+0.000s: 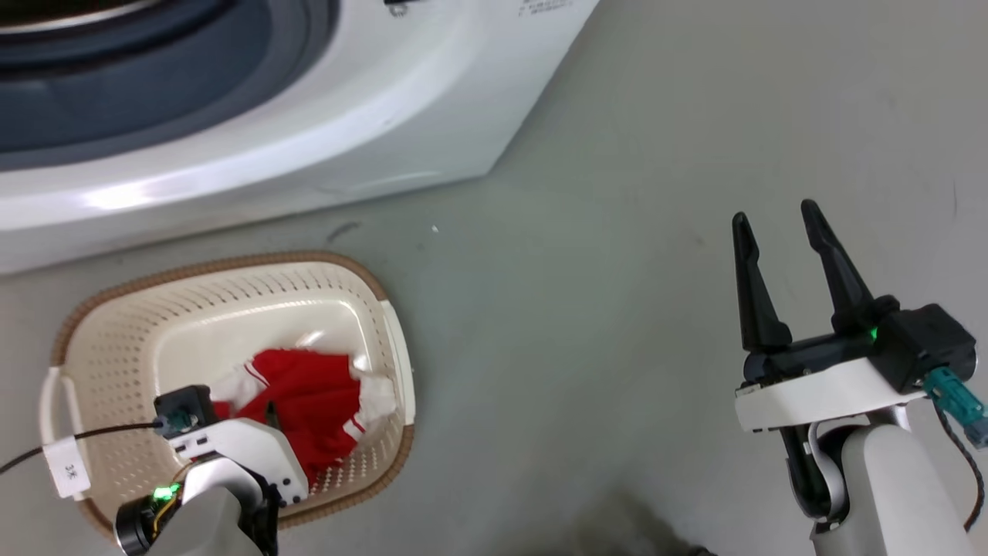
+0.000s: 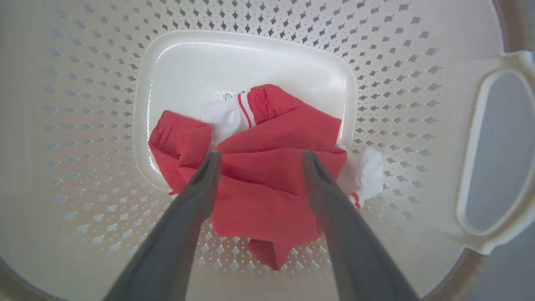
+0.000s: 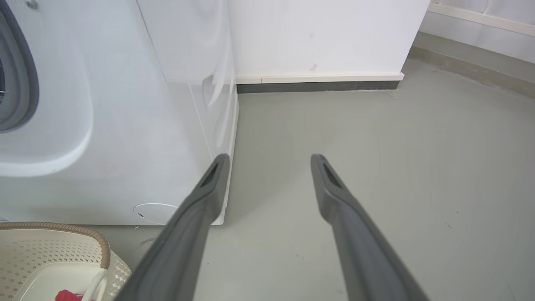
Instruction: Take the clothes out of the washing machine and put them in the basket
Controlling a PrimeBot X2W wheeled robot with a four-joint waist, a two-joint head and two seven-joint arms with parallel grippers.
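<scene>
The cream basket (image 1: 231, 264) with a brown rim stands on the floor in front of the white washing machine (image 1: 309, 139). Red clothes (image 1: 309, 401) with white trim lie crumpled on its base. My left gripper (image 2: 260, 156) hangs open inside the basket (image 2: 397, 62), its fingers spread just above the red clothes (image 2: 267, 179) and holding nothing. To the right, my right gripper (image 1: 774, 214) stands open and empty above bare floor. In the right wrist view the right gripper (image 3: 269, 159) points past the washing machine's (image 3: 125, 125) corner, with the basket (image 3: 62, 229) at lower left.
Grey floor (image 1: 656, 309) stretches to the right of the basket and machine. A white wall (image 3: 317, 37) with a dark skirting stands behind the machine. A paper tag (image 1: 65, 467) hangs on the left gripper's cable, over the basket's left handle. The grey-rimmed porthole (image 1: 154, 93) sits at the upper left.
</scene>
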